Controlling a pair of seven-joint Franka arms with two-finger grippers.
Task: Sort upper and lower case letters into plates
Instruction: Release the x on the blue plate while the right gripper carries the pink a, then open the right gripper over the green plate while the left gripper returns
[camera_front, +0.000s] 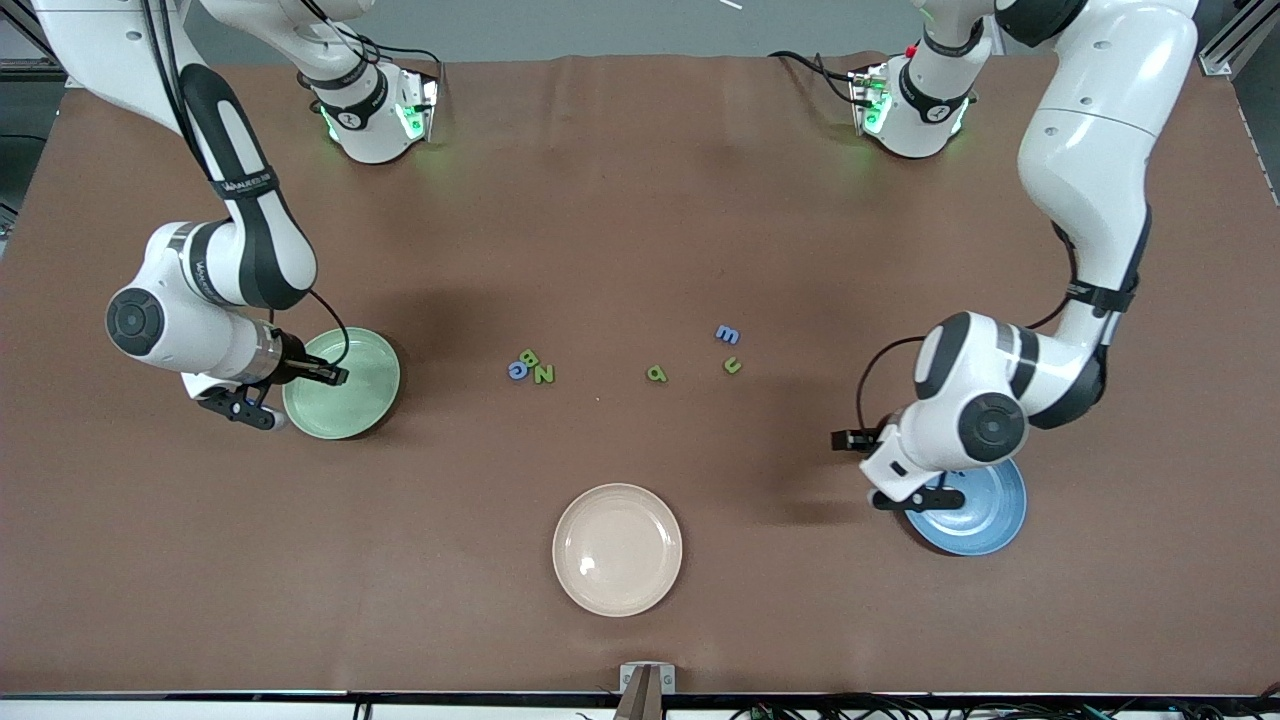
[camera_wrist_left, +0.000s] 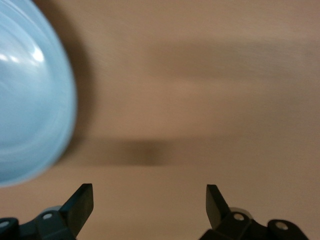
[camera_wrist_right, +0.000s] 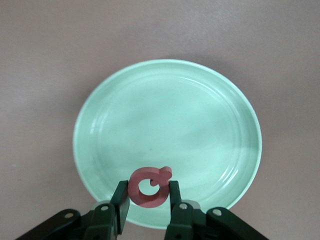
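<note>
My right gripper (camera_front: 335, 376) is shut on the red G (camera_wrist_right: 150, 187) and holds it over the pale mint plate (camera_front: 365, 405), near that plate's rim (camera_wrist_right: 235, 105). My left gripper (camera_front: 843, 440) is open and empty (camera_wrist_left: 150, 192) over bare table beside the blue plate (camera_front: 990, 520), whose edge shows in the left wrist view (camera_wrist_left: 30, 100). On the table between the plates lie the blue G (camera_front: 516, 371), green B (camera_front: 529, 357) and green N (camera_front: 544, 375) in a cluster, then a small green letter (camera_front: 656, 374), the blue m (camera_front: 727, 334) and another small green letter (camera_front: 732, 366). A bit of the blue x shows on the blue plate.
A cream-beige plate (camera_front: 617, 549) lies nearer to the front camera than the letters, at mid-table. The left arm's wrist covers part of the blue plate. The brown table (camera_front: 640, 200) stretches from the letters to the arm bases.
</note>
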